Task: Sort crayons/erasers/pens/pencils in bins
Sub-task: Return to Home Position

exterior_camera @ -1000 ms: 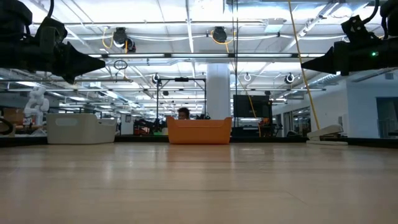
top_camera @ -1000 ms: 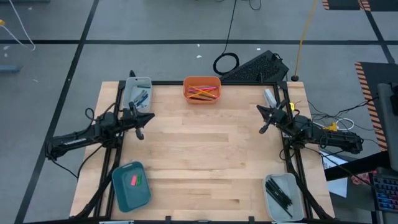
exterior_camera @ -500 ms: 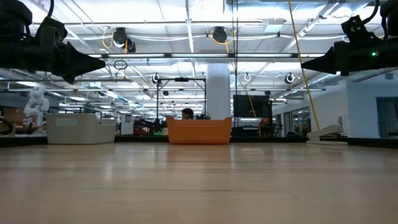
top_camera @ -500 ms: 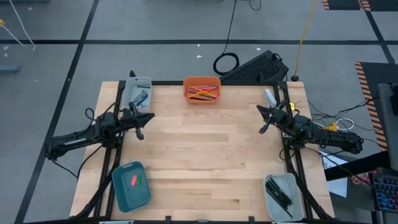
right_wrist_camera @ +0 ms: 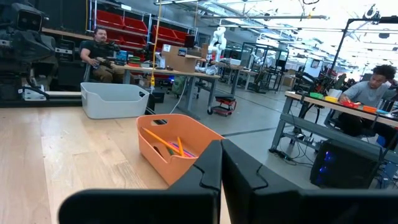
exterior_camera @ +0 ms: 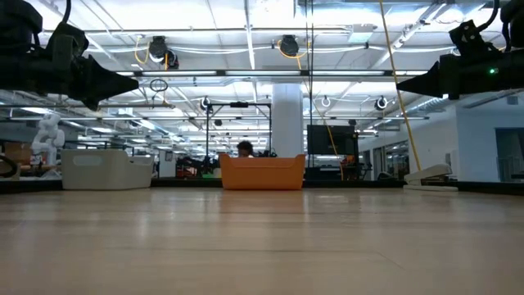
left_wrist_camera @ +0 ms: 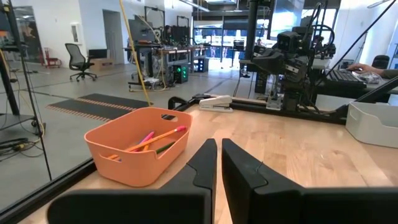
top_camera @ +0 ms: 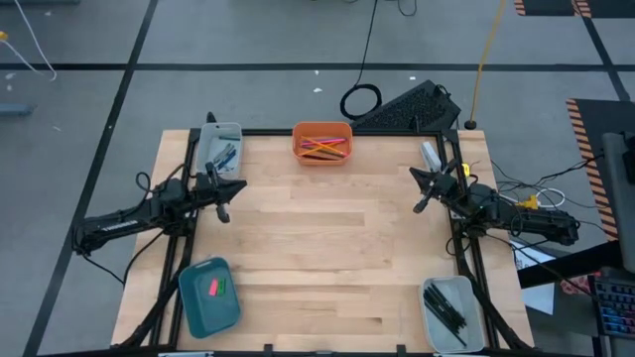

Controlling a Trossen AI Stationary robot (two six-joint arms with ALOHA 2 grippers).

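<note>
- High view: only a stapler lies loose on the table (top_camera: pixel 327 248). Pencils (top_camera: pixel 323 147) fill the orange bin (top_camera: pixel 322 142); erasers (top_camera: pixel 215 288) sit in the teal bin (top_camera: pixel 209 296); pens (top_camera: pixel 446 307) in the grey bin (top_camera: pixel 452 312).
- Left wrist view: left gripper (left_wrist_camera: pixel 218 163) is narrowed and empty, the orange bin ahead.
- Right wrist view: right gripper (right_wrist_camera: pixel 219 163) likewise, equally near.

Four bins are sitting at the tabletop (top_camera: pixel 327 248) edges: the pencils (top_camera: pixel 323 147) bin far centre, the crayons (top_camera: pixel 222 155) bin far left. The erasers (top_camera: pixel 215 289) bin is lying near left, the pens (top_camera: pixel 446 310) bin near right.
</note>
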